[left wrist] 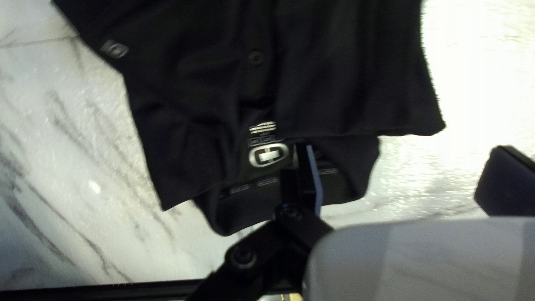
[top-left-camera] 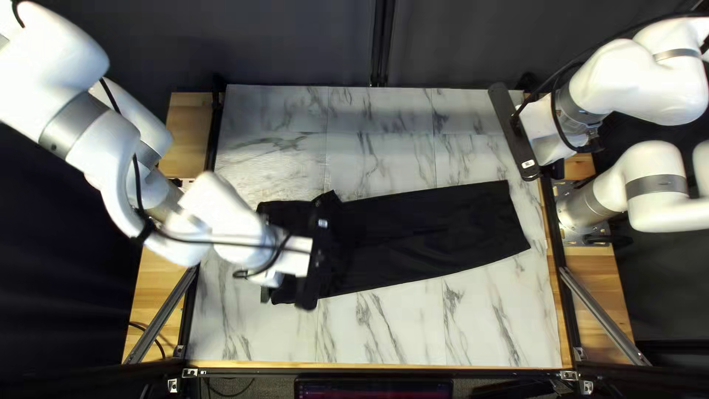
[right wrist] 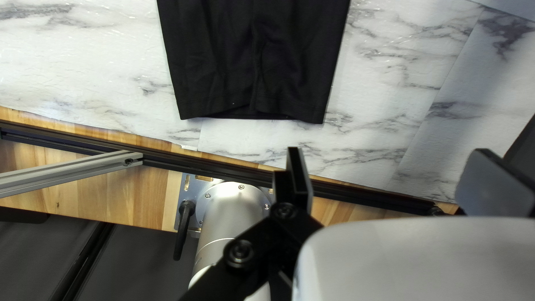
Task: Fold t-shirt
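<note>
**Slimmed Down, It Lay Long for the Next Fold**

Your white, grey-veined, marble-patterned tabletop (top-left-camera: 391, 325) bore a black cloth collared shirt (top-left-camera: 436, 229) running from the left of the top left view toward the right, sides apparently turned in to leave one slim strip for doubling over. Your black two-fingered left gripper (left wrist: 404, 149) hung over the neck end, spread wide and gripping nothing, presumably to line up a pinch. Your matching right gripper (right wrist: 388, 153), also open and empty, stood off past the black stitched hem (right wrist: 306, 111), likely giving the fold room. Inside the dark collar (left wrist: 356, 173), a pale oval mark (left wrist: 268, 155) suggested the front faced up.
</note>
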Controlling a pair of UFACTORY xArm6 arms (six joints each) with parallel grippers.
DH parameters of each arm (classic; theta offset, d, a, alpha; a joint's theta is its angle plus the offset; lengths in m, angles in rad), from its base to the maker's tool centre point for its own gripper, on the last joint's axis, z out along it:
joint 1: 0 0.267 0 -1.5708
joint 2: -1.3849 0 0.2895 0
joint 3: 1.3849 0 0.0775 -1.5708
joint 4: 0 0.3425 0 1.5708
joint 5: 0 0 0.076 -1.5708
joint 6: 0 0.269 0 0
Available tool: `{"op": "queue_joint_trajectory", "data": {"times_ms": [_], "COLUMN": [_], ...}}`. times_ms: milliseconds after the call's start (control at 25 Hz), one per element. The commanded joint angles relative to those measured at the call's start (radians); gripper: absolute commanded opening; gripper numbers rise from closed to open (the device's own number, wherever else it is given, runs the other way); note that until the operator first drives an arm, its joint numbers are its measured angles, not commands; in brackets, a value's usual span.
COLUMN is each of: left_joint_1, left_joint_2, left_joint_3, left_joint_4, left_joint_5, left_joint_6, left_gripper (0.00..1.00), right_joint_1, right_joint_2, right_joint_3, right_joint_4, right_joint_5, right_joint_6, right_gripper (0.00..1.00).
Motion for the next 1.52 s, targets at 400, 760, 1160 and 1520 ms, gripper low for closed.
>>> {"op": "queue_joint_trajectory", "data": {"times_ms": [400,760,1160,1520], "left_joint_1": [-0.061,-0.184,-0.157,-0.153], "left_joint_2": [0.109,0.27,0.306,0.287], "left_joint_3": [0.002,-0.123,-0.085,-0.062], "left_joint_4": [0.084,0.214,0.254,0.248], "left_joint_5": [-0.072,0.069,0.005,-0.002], "left_joint_6": [-0.167,-0.523,-0.551,-0.545], "left_gripper": [1.0,1.0,0.34,0.0], "right_joint_1": [0.0,0.0,0.0,0.0], "right_joint_2": [0.0,0.0,0.0,0.0], "right_joint_3": [0.0,0.0,0.0,0.0], "right_joint_4": [0.0,0.0,0.0,0.0], "right_joint_5": [0.0,0.0,0.0,0.0], "right_joint_6": [0.0,0.0,0.0,0.0], "right_gripper": [1.0,1.0,1.0,1.0]}}
